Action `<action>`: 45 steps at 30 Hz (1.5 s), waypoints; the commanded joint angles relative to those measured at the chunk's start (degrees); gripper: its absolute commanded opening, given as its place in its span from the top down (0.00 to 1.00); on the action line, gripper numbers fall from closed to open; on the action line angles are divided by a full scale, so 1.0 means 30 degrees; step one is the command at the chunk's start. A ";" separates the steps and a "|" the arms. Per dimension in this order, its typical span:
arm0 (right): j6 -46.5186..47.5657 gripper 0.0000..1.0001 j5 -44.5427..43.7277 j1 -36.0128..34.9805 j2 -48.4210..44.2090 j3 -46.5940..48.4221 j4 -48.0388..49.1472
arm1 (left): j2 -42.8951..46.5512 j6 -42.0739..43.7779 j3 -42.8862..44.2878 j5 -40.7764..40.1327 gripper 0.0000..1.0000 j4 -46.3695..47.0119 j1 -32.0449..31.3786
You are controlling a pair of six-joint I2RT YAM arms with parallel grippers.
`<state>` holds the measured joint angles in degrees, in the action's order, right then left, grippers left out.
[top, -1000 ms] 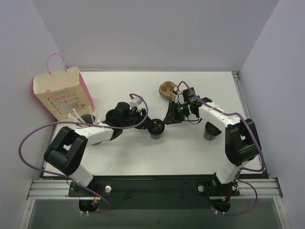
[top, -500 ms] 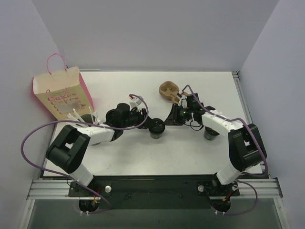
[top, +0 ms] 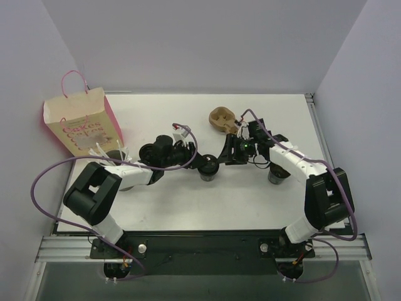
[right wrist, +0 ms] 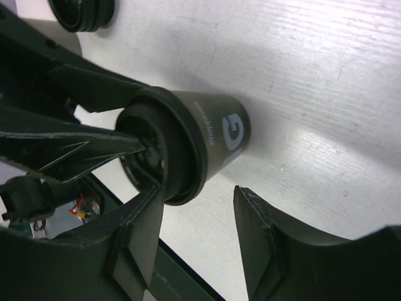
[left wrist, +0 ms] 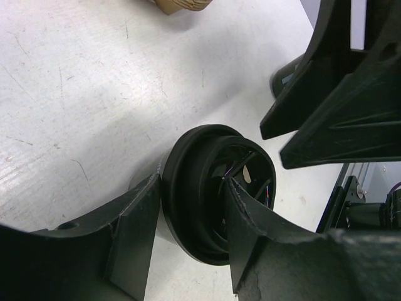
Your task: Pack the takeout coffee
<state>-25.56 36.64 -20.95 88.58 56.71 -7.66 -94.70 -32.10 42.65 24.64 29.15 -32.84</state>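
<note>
a: where's the coffee point(top: 208, 168)?

b: standing near the middle of the tabletop point(top: 169, 204), black lid point(left wrist: 194, 191) on top, a pale "g" on its grey side.

a: is anything holding it?

b: the left jaws. they pinch the lid, with the fingers point(left wrist: 135, 229) on either side of the rim. both touch it in the left wrist view.

a: and the right jaws?

b: spread, with nothing in them. they sit just beside the coffee on its right. in the right wrist view the cup lies ahead of those fingers point(right wrist: 260, 251), more in front of the gap than inside it. one tip comes close to the lid's edge, but i can't tell if it touches.

a: what's around it?

b: a brown object point(top: 220, 118) farther back, near the right jaws. a second cup point(top: 276, 175) stands under the right arm point(top: 294, 160), apart from the coffee. a third cup point(top: 114, 155), dark inside, sits by the left arm point(top: 125, 172), just in front of a paper bag point(top: 81, 122) with pink handles at the tabletop's left edge.
</note>
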 commanded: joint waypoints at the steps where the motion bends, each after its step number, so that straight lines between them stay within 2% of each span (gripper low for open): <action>1: 0.2424 0.50 0.1963 0.0069 -0.0144 0.2071 -0.2247 | -0.1512 0.2466 -0.0976 -0.1301 0.48 -0.5408 -0.0244; 6: 0.3362 0.50 0.3280 0.0069 0.0911 0.3474 -0.2862 | -0.1745 0.2876 -0.0595 -0.0774 0.48 -0.5555 -0.0244; 14: 0.7255 0.50 0.3637 -0.0136 0.3901 0.6817 -0.6057 | -0.2243 0.2877 -0.0302 -0.0363 0.48 -0.5409 -0.0303; 18: 0.8314 0.50 0.2991 -0.0165 0.4634 0.7551 -0.6733 | -0.2273 0.2877 -0.0273 -0.0334 0.48 -0.5321 -0.0333; 22: 0.9515 0.52 0.4101 -0.0399 0.5657 0.8313 -0.7142 | -0.2448 0.2935 -0.0126 -0.0246 0.48 -0.5379 -0.0362; 27: 1.0161 0.53 0.4104 -0.0634 0.6128 0.8197 -0.7202 | -0.2361 0.2965 -0.0097 -0.0304 0.48 -0.5438 -0.0362; 32: 1.0161 0.55 0.4134 -0.0809 0.6627 0.8080 -0.7144 | -0.2448 0.2877 0.0020 -0.0305 0.48 -0.5409 -0.0391; 37: 0.9518 0.66 0.3665 -0.1073 0.6014 0.6973 -0.6648 | -0.2215 0.2672 0.0458 -0.0451 0.48 -0.5788 -0.0362; 41: 0.7036 0.71 0.2494 -0.1337 0.4988 0.5154 -0.4660 | -0.1747 0.2233 0.1860 -0.1210 0.43 -0.6899 -0.0275; 45: 0.4482 0.72 0.1674 -0.1337 0.3848 0.2898 -0.2636 | -0.0899 0.1299 0.2946 -0.1565 0.35 -0.7898 0.0076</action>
<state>-4.49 45.06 -22.94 102.78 72.10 -18.87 -97.03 -29.36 50.02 26.44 19.40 -33.08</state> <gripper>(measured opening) 0.381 0.613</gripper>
